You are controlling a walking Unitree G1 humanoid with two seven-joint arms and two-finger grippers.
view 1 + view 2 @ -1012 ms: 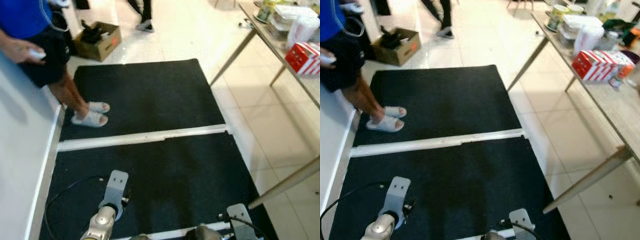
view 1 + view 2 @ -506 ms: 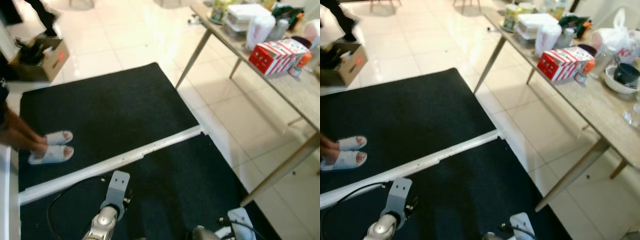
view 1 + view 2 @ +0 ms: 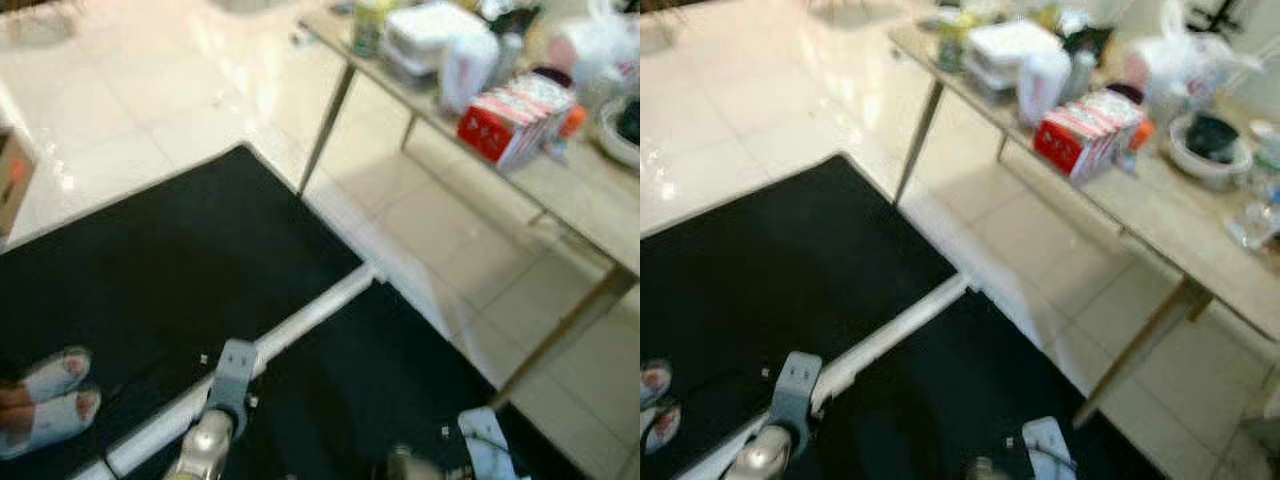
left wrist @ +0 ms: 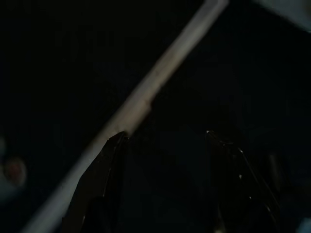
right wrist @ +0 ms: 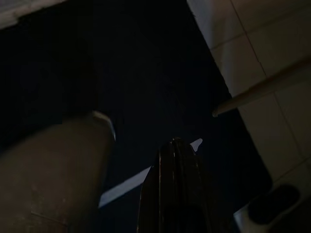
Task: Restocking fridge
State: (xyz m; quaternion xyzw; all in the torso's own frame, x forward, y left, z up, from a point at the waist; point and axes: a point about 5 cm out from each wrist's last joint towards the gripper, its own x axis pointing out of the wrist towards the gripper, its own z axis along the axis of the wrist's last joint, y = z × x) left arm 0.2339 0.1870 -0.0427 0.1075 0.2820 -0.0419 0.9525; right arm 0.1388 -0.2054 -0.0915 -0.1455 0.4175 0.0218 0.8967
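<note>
Both arms just hanging low over the black mats (image 3: pixel 200 260)
Left gripper (image 4: pixel 165 141) spread wide, right gripper (image 5: pixel 176 160) pinched closed; red carton (image 3: pixel 1072 142) sits on the surface (image 3: pixel 1160 225) to the right.

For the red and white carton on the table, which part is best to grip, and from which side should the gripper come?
The red and white carton is probably best gripped across its narrow faces near the end that faces the floor side of the table, coming from that open edge. It is a single carton, and clutter crowds behind it.
</note>
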